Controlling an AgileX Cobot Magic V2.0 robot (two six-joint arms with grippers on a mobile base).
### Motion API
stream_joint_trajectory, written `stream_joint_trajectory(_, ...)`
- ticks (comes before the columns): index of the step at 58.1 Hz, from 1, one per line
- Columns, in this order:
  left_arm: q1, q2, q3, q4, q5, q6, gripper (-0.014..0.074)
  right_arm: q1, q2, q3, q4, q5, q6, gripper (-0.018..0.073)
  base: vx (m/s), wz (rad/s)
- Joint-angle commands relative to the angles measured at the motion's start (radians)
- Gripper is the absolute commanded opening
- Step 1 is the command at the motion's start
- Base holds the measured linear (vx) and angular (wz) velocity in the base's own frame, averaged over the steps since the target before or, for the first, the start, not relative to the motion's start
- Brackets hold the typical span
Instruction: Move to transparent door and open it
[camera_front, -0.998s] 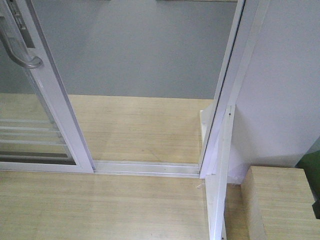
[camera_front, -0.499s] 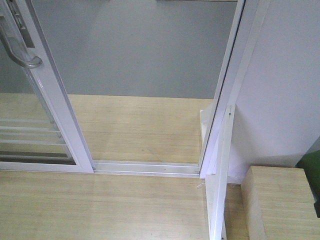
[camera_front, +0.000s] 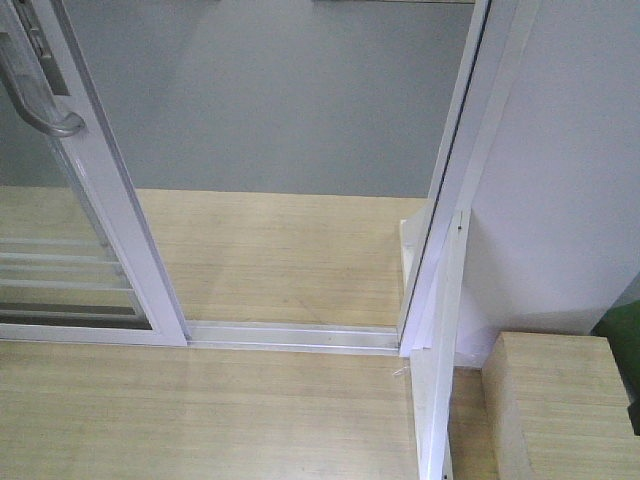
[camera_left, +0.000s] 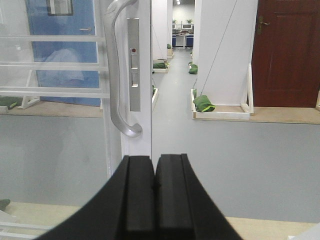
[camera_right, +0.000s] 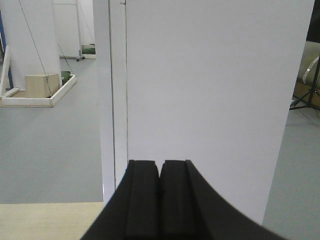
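Note:
The transparent door stands at the left of the front view, its white upright slanting down to the floor track, with thin white bars across the glass low down. Its curved silver handle shows at the top left. In the left wrist view the door's upright and the handle are straight ahead and a little left. My left gripper is shut, empty, just below the handle's lower end and apart from it. My right gripper is shut and empty, facing a plain white wall panel.
An open gap lies between the door and the white jamb, with the metal floor track across it and grey floor beyond. A wooden box sits at the lower right. Beyond the doorway are a brown door and green bags.

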Motion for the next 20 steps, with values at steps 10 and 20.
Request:
stream_joint_trajectory(10, -0.003, -0.003, 0.03, -0.001, -0.083, -0.002, -0.0006, -0.004, -0.015, 0.012, 0.001, -0.074, 0.0, -0.0008, 0.0, 0.0)
stream_joint_trajectory(20, -0.003, -0.003, 0.03, -0.001, -0.083, -0.002, -0.0006, -0.004, -0.015, 0.012, 0.001, -0.074, 0.0, -0.0008, 0.0, 0.0)
